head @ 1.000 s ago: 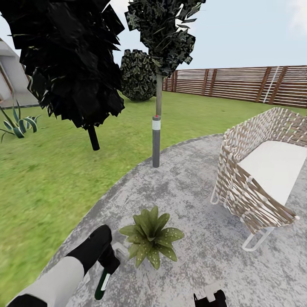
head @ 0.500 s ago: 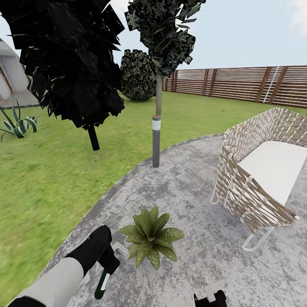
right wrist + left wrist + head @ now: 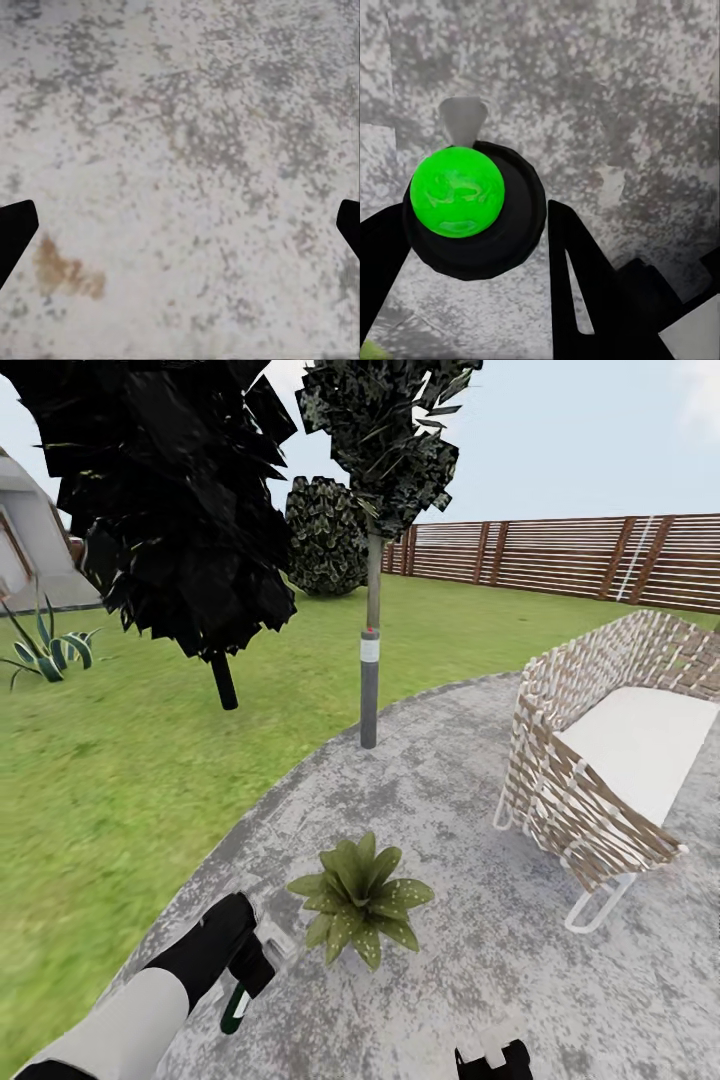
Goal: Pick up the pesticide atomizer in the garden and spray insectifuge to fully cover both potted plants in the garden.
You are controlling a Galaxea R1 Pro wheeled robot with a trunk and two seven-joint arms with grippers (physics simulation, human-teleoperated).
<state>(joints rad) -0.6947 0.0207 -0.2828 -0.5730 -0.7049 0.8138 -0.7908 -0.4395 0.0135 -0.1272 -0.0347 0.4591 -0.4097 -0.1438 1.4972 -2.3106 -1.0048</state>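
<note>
The left gripper (image 3: pixel 248 967), arm angled down, grips the atomizer (image 3: pixel 238 1005) beside the plant (image 3: pixel 362 900); right gripper (image 3: pixel 180 229) spread wide.

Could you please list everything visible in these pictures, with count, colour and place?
Potted plant: one, green leaves with pale specks, on the patio near the left gripper.
Spray bottle: one, dark green with white band, in the left gripper.
Patio: one, grey stone, centre and right.
Lawn: green, left and beyond.
Lamp post: one, grey, at the patio edge.
Chair: one, woven brown and white, right.
Fence: brown slats, far right.
Trees: two, dark, behind.
Bush: one, far.
Left gripper: black, low left.
Right gripper: black, bottom edge.
</note>
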